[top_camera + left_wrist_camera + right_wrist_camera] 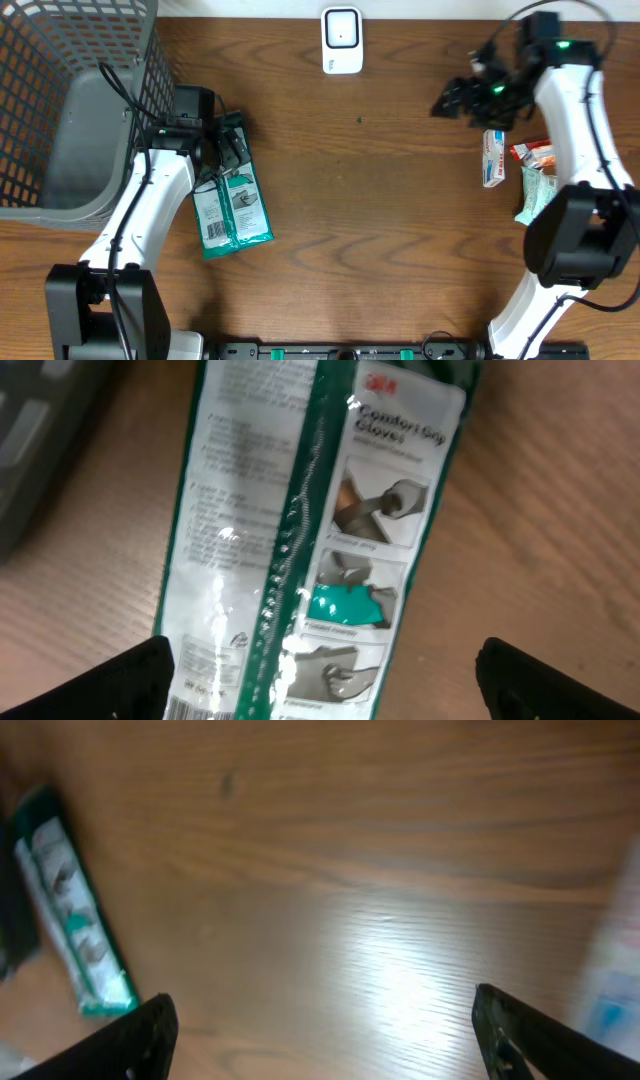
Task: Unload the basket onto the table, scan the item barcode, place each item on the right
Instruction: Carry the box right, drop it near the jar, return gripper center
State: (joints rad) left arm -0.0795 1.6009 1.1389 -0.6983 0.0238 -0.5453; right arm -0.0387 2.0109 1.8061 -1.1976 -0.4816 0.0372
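Wooden table (380, 200), glove packet (232, 205) beneath left hand (222, 150)

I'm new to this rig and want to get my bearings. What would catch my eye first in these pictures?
The green and white glove pack lies flat on the table's left side, just right of the big grey mesh basket in the far left corner. A white scanner stands at the far edge's middle, and a small heap of packets lies at the right.
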